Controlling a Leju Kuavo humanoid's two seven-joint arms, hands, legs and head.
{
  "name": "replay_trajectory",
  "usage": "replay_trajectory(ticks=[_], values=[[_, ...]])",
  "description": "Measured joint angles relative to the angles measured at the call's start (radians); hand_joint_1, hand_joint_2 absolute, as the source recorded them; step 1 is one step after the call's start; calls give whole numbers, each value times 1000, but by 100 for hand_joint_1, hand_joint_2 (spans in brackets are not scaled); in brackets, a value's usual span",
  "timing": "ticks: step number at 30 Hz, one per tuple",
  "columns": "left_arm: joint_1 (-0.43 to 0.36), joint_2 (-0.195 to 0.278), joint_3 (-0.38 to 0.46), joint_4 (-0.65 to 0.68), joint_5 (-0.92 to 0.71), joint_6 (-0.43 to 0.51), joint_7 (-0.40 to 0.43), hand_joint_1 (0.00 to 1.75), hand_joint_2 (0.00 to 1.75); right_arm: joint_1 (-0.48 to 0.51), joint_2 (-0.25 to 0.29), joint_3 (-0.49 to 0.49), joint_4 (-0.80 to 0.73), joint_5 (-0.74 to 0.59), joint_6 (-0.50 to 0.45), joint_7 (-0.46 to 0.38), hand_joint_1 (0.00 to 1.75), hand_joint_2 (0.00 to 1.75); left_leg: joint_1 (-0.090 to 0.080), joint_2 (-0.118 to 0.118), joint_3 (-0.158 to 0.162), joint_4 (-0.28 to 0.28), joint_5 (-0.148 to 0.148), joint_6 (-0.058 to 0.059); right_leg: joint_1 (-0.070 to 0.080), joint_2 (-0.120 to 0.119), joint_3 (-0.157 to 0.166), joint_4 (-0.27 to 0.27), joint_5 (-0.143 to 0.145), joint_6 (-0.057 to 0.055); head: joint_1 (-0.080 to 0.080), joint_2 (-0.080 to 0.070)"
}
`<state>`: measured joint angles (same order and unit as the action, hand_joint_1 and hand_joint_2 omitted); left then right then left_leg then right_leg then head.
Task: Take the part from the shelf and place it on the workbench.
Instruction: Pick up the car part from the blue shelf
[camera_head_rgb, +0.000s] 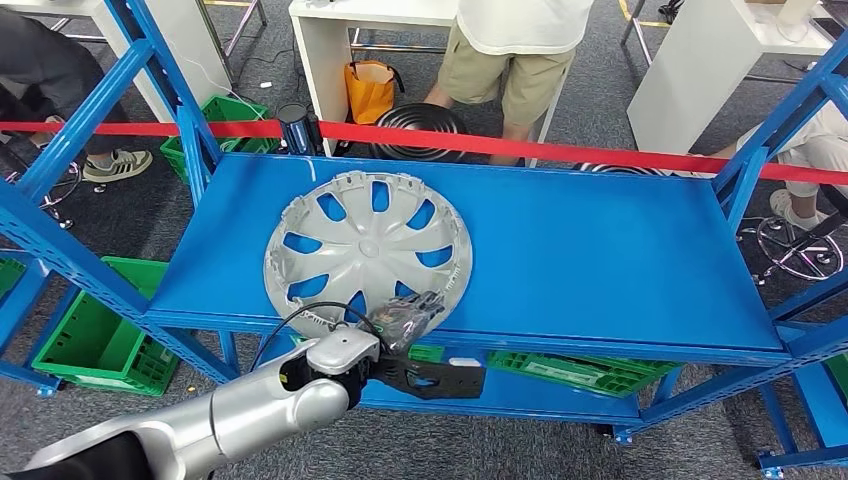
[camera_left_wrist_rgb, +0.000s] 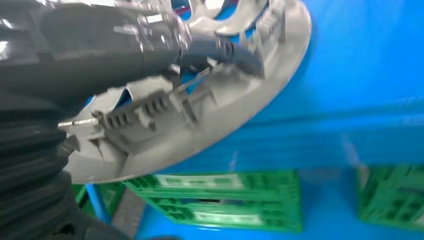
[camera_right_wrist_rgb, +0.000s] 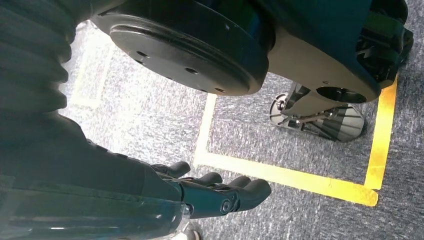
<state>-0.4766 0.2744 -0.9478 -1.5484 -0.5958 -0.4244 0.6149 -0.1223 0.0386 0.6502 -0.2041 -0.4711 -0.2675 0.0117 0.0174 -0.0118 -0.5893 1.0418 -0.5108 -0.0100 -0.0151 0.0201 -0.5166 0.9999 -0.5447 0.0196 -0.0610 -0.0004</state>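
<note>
Shelf: one blue metal shelf (camera_head_rgb: 600, 250) is carrying the part on its upper deck, with a red tape (camera_head_rgb: 560, 148) running across behind it.
Part: one silver wheel cover (camera_head_rgb: 368, 250) is lying flat on the left half of the deck, its near rim just overhanging the front edge.
Left robot hand: the left robot hand (camera_head_rgb: 408, 318) is closing on that near rim; in the left wrist view its dark fingers (camera_left_wrist_rgb: 235, 50) are lying over the ribbed inner side, but it is not yet pinching the rim of the wheel cover.
Right robot hand: the right robot hand (camera_right_wrist_rgb: 220, 192) is hanging above the floor, fingers lying loosely side by side, holding nothing.
Doing it well: the grip will be sitting at one edge of a wide, light disc, so lifting slowly and keeping it level is probably advisable, or it may swing or slip.
Crates: at least four green crates (camera_head_rgb: 100, 345) are sitting low around the shelf.
People: parts of three people are showing beyond the tape.
</note>
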Motion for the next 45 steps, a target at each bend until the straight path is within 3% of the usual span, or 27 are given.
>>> replay_trajectory(ticks=[13,18,25,32,41,43,45], values=[[4,17,-1,1,-42,-33,0,0,175,-3,0,17,0,-5,0,1,0,175,0,6,1,0,0,0,0,2,0,0,0,0,0,0],[18,18,1,2,-38,67,1,0,175,-2,0,17,0,-13,0,1,0,175,0,6,1,0,0,0,0,2,0,0,0,0,0,0],[20,17,1,1,79,277,-5,0,175,1,0,17,0,-28,-4,-7,0,175,0,3,1,0,0,0,0,2,0,0,0,0,0,0],[21,0,1,-13,197,516,-97,0,175,5,0,17,0,-36,-13,-19,0,175,0,-3,1,0,0,0,0,1,0,0,0,0,0,0],[25,-13,1,-35,222,571,-130,0,175,8,0,17,0,-41,-17,-19,0,175,0,-3,1,0,0,0,0,1,0,0,0,0,0,0],[24,-13,1,-39,171,569,-97,0,175,9,0,17,0,-42,-17,-19,0,175,0,-3,1,0,0,0,0,1,0,0,0,0,0,0],[21,-11,0,-40,70,510,-37,0,175,9,0,17,0,-43,-17,-19,0,175,0,-3,1,0,0,0,0,1,0,0,0,0,0,0]])
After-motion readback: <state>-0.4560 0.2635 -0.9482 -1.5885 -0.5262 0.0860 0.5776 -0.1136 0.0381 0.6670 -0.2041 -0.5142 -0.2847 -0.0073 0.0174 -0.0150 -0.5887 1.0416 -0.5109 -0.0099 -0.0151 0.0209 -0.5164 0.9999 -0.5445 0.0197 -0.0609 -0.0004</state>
